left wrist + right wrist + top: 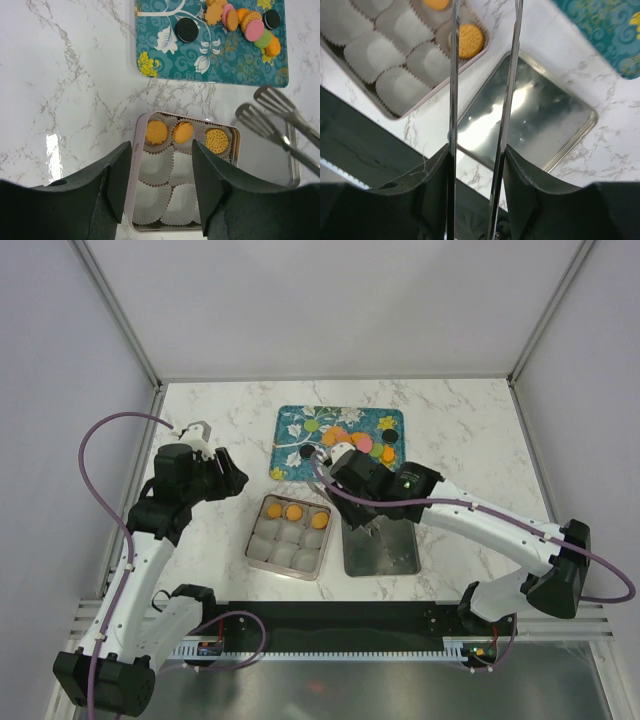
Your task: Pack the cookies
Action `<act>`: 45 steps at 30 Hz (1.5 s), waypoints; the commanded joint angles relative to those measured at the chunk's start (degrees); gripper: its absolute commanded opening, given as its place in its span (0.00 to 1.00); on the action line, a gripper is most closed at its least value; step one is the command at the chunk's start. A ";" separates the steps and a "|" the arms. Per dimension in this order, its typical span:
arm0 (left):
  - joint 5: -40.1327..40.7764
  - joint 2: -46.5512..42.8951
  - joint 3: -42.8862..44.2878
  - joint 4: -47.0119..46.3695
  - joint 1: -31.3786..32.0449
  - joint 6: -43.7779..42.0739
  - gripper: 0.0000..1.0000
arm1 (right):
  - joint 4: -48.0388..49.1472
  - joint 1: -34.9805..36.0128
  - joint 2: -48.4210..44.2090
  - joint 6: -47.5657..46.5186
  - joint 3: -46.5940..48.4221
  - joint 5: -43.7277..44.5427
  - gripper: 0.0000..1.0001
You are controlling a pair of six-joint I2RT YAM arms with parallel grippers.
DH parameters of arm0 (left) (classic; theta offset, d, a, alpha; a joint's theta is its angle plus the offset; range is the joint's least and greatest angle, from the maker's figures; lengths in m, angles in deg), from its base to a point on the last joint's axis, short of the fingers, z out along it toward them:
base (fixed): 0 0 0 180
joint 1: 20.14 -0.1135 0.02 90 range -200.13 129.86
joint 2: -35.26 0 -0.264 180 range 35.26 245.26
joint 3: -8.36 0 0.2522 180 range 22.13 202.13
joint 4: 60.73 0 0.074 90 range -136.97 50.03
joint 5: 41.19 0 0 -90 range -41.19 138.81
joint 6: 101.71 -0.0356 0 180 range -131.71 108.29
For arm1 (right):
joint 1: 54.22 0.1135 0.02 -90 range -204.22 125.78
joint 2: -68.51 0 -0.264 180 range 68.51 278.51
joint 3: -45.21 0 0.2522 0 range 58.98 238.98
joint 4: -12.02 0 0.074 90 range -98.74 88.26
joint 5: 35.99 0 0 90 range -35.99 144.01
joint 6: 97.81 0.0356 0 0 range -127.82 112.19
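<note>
Cookies [255, 30] lie mostly in an overlapping heap at the far right of the teal tray [290, 425], with one black one [187, 29] apart from the rest. Three orange ones [183, 132] already sit in the far row of the tin [237, 150], whose other six paper cups are bare. The lid [380, 550] lies just beside the tin on the worktop [210, 410].

I judge them light and stiff but brittle, likely to crumble under a hard squeeze. I'd pinch one gently across its rim, taking a loose one from the top of the heap.

My right tool [477, 160] is clamped on metal tongs [272, 117]. My left tool [162, 170] is partly open and empty just past the far left corner of the tin.

The left wrist view shows the tong blades, which are apart with nothing between them. The right wrist view shows just the shanks running out between my fingers and none of the heap. From above, the blades show partly beside the arm.
</note>
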 commanded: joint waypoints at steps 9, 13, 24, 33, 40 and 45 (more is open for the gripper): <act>-1.42 -0.59 -0.08 -1.83 -0.10 -0.26 0.60 | 6.92 -24.68 4.13 -5.84 1.39 1.92 0.50; -1.95 -0.06 0.01 -1.92 0.43 -0.17 0.59 | 7.54 -29.25 5.89 -6.37 0.60 4.54 0.52; -1.69 0.47 0.01 -1.92 2.36 -0.26 0.59 | 11.23 -32.87 6.15 -5.31 -6.52 0.95 0.51; -1.60 0.47 0.01 -1.92 2.54 -0.17 0.59 | 13.52 -32.70 6.85 -5.49 -9.33 -0.98 0.52; -1.34 0.56 -0.08 -1.92 2.54 -0.17 0.59 | 14.40 -32.87 9.49 -5.49 -8.46 -0.90 0.51; -1.25 0.47 0.01 -1.92 2.54 -0.26 0.59 | 14.23 -32.78 10.81 -5.66 -6.88 -0.54 0.46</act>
